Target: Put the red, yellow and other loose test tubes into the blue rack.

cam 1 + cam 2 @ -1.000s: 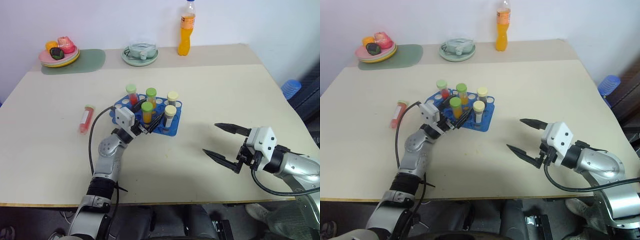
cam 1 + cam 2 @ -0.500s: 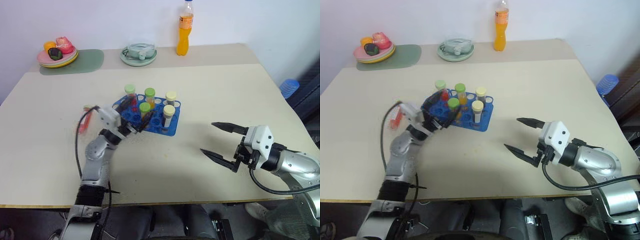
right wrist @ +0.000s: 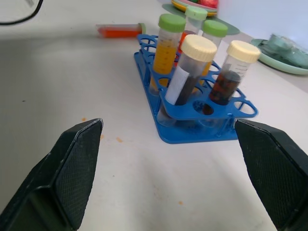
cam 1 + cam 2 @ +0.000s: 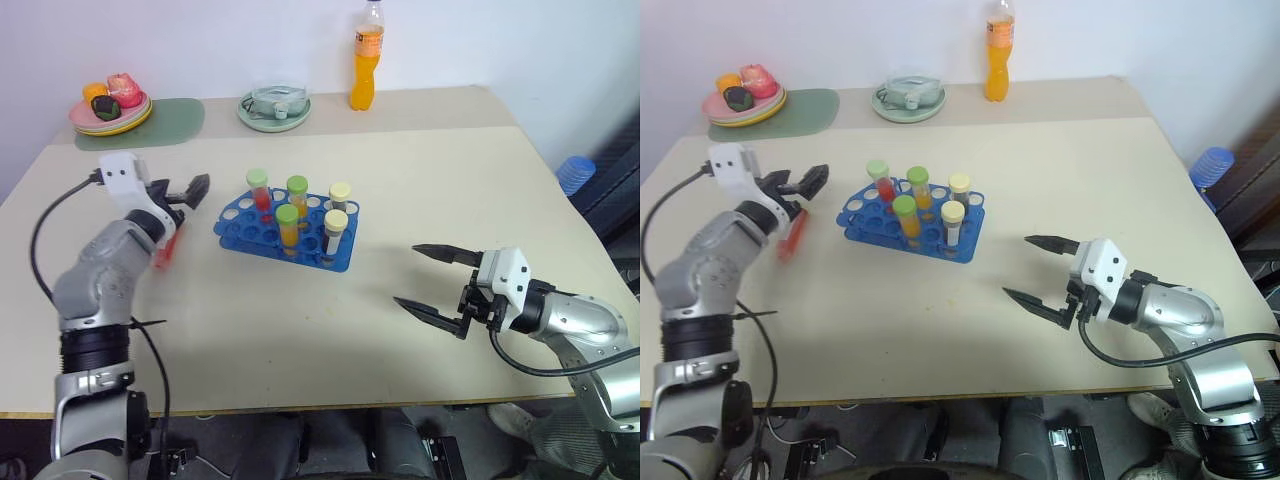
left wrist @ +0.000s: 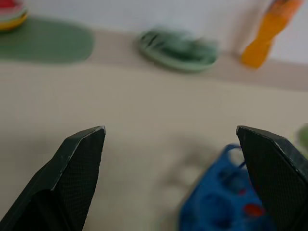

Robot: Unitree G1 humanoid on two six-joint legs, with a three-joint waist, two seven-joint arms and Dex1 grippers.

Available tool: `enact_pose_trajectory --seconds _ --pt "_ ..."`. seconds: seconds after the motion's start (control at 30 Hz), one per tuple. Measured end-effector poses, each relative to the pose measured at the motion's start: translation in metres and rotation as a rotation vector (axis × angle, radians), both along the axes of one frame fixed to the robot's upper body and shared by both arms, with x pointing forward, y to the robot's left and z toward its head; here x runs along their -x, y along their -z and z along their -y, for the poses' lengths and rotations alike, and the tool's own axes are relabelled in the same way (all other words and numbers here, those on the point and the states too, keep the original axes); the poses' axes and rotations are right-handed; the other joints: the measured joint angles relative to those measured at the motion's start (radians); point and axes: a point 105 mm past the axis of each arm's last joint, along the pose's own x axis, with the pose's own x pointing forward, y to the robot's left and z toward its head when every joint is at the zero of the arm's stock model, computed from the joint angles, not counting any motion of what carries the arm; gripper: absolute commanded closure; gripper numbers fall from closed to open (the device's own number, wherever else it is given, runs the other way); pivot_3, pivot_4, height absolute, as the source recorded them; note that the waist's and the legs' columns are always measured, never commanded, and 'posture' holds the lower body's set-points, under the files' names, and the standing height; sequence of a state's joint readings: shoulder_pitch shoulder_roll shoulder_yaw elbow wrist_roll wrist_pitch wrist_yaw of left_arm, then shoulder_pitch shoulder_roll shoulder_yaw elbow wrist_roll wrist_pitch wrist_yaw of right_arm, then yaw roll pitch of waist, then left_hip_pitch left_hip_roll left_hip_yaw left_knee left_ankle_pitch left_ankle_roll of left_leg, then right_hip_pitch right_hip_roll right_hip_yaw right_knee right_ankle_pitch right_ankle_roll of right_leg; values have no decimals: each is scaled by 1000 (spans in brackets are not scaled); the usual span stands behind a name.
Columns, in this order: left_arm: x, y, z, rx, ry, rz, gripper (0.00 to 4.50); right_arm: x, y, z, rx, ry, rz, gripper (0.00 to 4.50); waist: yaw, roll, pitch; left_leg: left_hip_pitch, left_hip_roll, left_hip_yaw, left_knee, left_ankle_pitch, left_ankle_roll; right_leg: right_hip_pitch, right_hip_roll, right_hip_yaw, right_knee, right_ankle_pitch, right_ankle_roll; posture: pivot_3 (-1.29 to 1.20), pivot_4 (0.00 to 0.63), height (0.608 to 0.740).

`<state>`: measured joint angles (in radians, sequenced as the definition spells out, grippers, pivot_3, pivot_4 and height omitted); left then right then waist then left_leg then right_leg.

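The blue rack (image 4: pixel 262 229) stands mid-table and holds several upright capped test tubes: one red, two orange-yellow with green caps, two dark with cream caps (image 3: pixel 195 48). A loose red test tube (image 4: pixel 789 239) lies flat on the table left of the rack, partly hidden behind my left arm. My left gripper (image 4: pixel 184 195) hovers open and empty above that tube, pointing toward the table's far edge. My right gripper (image 4: pixel 407 275) is open and empty just above the table, well to the right of the rack and facing it.
An orange drink bottle (image 4: pixel 366 55), a pale green lidded dish (image 4: pixel 273 107) and a plate of food (image 4: pixel 110 105) on a green mat (image 4: pixel 165 122) line the far edge. Blue cups (image 4: pixel 578 175) stand beyond the table's right edge.
My left arm has swung left, away from the rack's front to above the loose red tube, and stays open. The right gripper has held its place.
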<state>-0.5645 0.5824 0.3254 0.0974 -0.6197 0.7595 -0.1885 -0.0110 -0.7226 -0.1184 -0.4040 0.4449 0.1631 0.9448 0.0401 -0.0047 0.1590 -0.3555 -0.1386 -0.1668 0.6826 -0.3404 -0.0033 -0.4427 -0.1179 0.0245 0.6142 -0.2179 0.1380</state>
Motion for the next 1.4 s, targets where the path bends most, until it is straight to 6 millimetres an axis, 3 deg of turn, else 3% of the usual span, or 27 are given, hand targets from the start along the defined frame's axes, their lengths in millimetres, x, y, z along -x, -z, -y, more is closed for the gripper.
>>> enact_pose_trajectory --seconds 0.1,0.2,0.4,0.57,0.77,0.87,1.0,1.07,1.3,1.4 --pt "1 -2 -15 -166 16 -250 38 -1 1 -2 -1 -9 7 0 0 -4 2 1 -1 -1 0 0 -1 0 0 0 1 0 0 0 150 740" --pt "-2 -5 -25 -170 -5 -385 38 -1 3 -3 -11 -12 5 0 0 -4 2 1 -1 -1 0 0 -1 0 0 0 1 0 0 0 150 740" --pt "-7 26 -47 -163 -89 -616 38 -1 5 -4 -17 -6 8 0 -4 -4 2 0 -1 -1 -1 1 -1 -1 1 -1 1 0 0 0 150 740" --pt "-18 41 -41 -155 -94 -706 38 -1 6 -5 -17 5 11 0 0 -5 3 -1 -2 -1 0 1 -1 0 0 -1 0 0 0 0 150 740" --pt "-25 55 -19 -127 -56 -773 38 4 9 -4 -19 22 1 0 -4 -5 3 -1 -1 -1 0 1 -1 -1 0 -1 1 0 0 0 150 740" --pt "-25 57 -16 -138 -55 -785 881 6 10 -5 -19 27 0 0 -9 -5 3 0 -1 -1 0 1 -1 -1 0 -1 1 0 0 0 150 740" --pt "-23 58 -19 -148 -66 -799 2928 9 11 -4 -19 37 -8 0 -10 -5 3 -1 -1 -1 0 1 -1 -1 0 -1 1 0 0 0 150 740" --pt "-22 58 -19 -136 -68 -806 3739 9 11 -4 -19 38 -8 0 -7 -5 3 0 -1 -1 0 1 -1 -1 0 -1 1 0 0 0 150 740" --pt "-16 56 -23 -53 -50 -785 3739 5 5 -6 -19 28 14 0 -10 -5 3 -1 -1 -1 0 1 -1 -1 0 -1 1 0 0 0 150 740" --pt "-20 43 -17 13 36 -604 3739 4 4 -7 -17 19 15 0 -17 -6 3 -1 -1 -1 0 1 -1 -2 0 -1 1 0 0 0 150 740"
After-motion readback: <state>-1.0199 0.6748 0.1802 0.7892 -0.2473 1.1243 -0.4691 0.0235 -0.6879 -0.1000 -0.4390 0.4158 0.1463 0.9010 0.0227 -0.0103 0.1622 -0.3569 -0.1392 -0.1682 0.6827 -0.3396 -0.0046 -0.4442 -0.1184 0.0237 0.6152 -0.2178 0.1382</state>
